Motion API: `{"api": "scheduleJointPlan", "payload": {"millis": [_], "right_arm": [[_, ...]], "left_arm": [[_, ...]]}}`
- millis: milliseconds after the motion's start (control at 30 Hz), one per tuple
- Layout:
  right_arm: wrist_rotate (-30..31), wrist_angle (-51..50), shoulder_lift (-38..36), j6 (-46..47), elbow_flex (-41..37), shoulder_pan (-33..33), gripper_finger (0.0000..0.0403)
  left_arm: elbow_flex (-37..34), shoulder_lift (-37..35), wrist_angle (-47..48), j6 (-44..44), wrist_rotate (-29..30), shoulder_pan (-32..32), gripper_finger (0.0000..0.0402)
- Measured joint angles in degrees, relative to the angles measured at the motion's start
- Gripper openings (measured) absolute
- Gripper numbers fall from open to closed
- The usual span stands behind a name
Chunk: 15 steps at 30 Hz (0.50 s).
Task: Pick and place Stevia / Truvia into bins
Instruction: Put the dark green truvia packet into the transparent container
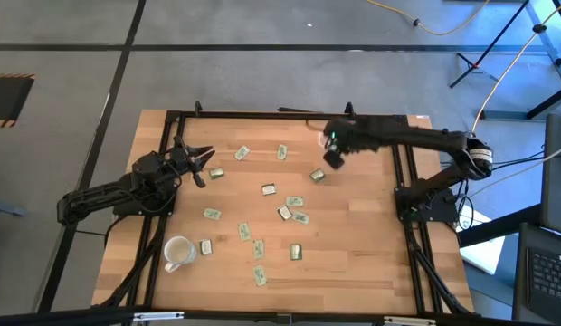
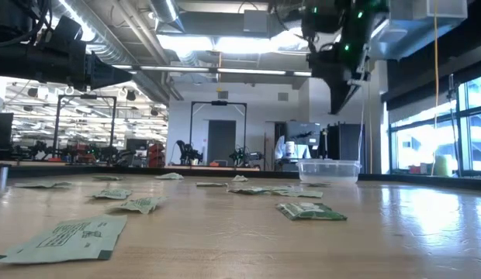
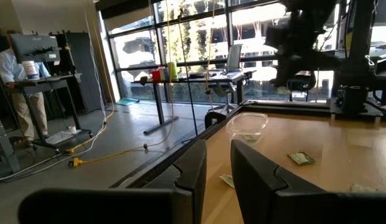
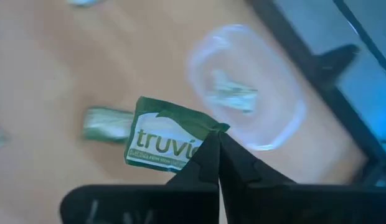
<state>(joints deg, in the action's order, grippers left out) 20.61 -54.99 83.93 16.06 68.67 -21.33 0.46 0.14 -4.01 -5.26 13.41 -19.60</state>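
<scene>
Several green-and-white Truvia sachets (image 1: 270, 189) lie flat across the wooden table (image 1: 371, 244). My right gripper (image 4: 216, 134) is raised above the table's far right part and is shut on one sachet (image 4: 162, 143). The clear bin (image 4: 246, 93) stands on the table just beyond it, with one sachet (image 4: 233, 93) lying inside. In the low view the bin (image 2: 328, 170) shows below the raised gripper (image 2: 337, 101). My left gripper (image 1: 201, 163) waits open at the table's left edge, level, touching nothing. My right gripper pinches the sachet at one short edge, near a corner (image 4: 208, 132), between its two fingertips. The fingers slant down from the table's right side. The sachet juts out past the fingertips with its printed face toward the camera, lifted clear of the table.
A white mug (image 1: 176, 252) stands near the front left corner. The black frame rails (image 1: 403, 172) run along the table's edges, close to the bin. Another sachet (image 4: 106, 123) lies on the wood under the held one.
</scene>
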Motion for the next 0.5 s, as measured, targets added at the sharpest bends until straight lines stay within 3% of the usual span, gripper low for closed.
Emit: {"api": "scheduleJointPlan", "payload": {"millis": [233,500], "right_arm": [[-7.9,11.2,1.7,-7.1,-4.5,-12.2,0.0],[-8.3,17.6,8.6,-8.9,-8.2,-16.9,0.0]], "left_arm": [[0.0,0.0,0.0,0.0,0.0,0.0,0.0068],[0.0,0.0,0.0,0.0,0.1,0.0,0.0068]]}}
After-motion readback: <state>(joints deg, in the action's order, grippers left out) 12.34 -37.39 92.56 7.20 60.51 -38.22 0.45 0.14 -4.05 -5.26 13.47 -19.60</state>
